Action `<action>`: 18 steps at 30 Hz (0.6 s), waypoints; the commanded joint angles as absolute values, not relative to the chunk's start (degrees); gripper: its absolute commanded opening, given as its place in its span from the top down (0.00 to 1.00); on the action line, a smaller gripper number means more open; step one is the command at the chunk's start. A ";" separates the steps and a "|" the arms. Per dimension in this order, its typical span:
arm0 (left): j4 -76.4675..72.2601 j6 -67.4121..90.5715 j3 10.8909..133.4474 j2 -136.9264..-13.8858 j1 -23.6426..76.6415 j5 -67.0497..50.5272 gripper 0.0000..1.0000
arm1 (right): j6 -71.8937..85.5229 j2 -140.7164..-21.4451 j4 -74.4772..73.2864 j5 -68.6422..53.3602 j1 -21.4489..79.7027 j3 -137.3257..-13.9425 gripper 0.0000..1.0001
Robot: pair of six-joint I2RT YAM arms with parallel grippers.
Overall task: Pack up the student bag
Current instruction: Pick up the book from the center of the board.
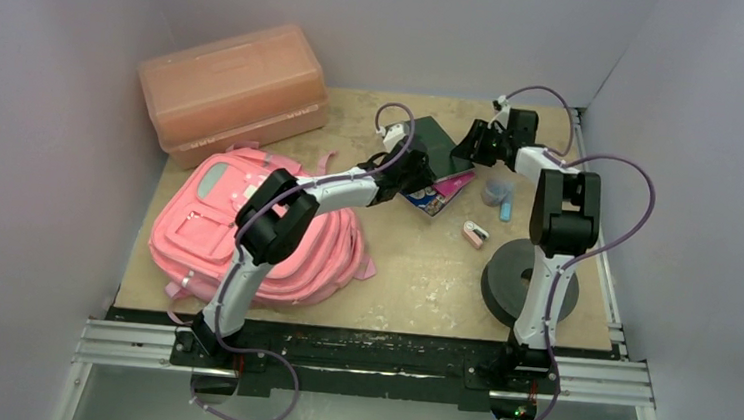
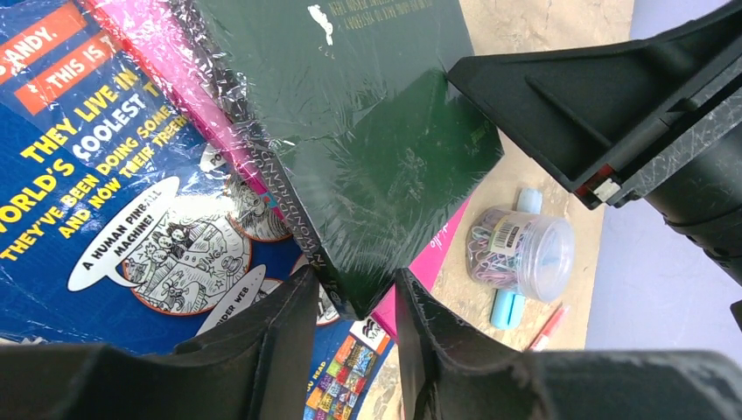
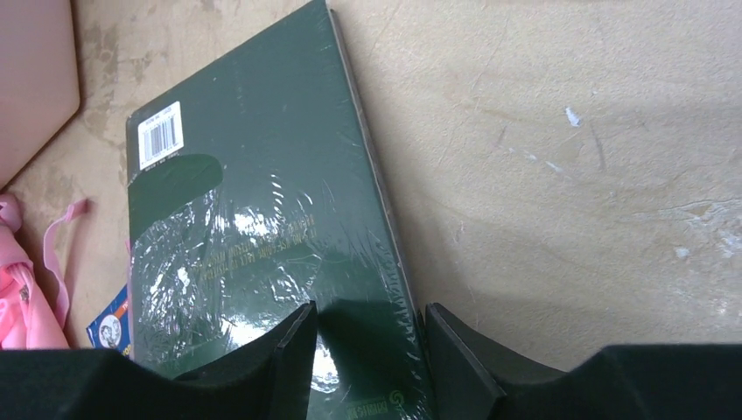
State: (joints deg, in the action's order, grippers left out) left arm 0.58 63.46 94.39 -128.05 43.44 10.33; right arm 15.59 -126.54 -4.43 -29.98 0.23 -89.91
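Note:
The student bag (image 1: 246, 230), a pink backpack, lies flat at the left of the table, and its edge (image 3: 22, 297) shows in the right wrist view. A dark green shrink-wrapped book (image 1: 438, 143) lies at the back centre on a blue comic book (image 2: 105, 175) and a pink book (image 2: 437, 254). My left gripper (image 2: 354, 324) is part open around the green book's near corner (image 2: 350, 175), one finger on each side. My right gripper (image 3: 372, 350) is open and straddles the book's far edge (image 3: 262, 219), one finger over the cover and the other beside the edge.
A salmon plastic box (image 1: 232, 89) stands at the back left. A clear jar of paper clips (image 2: 525, 249), a light blue marker (image 2: 512, 302) and a red pen (image 2: 547, 325) lie to the right of the books. A small pink item (image 1: 473, 234) and a black disc (image 1: 528, 278) sit near the right arm.

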 commanded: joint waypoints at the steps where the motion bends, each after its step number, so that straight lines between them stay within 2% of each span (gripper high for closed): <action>1: -7.04 62.36 94.83 -125.53 43.02 9.25 0.66 | 15.91 -121.50 -3.39 -36.04 1.23 -87.55 0.52; 7: -9.54 64.10 90.62 -121.41 42.96 9.67 0.69 | 15.97 -119.27 -2.99 -38.55 1.38 -84.23 0.54; 15: -12.15 69.36 83.72 -116.61 42.58 11.00 0.59 | 16.77 -115.98 -0.96 -40.32 2.55 -78.24 0.54; 18: -14.84 72.55 81.68 -116.33 41.93 10.52 0.59 | 16.39 -115.59 -1.05 -39.89 3.58 -77.21 0.56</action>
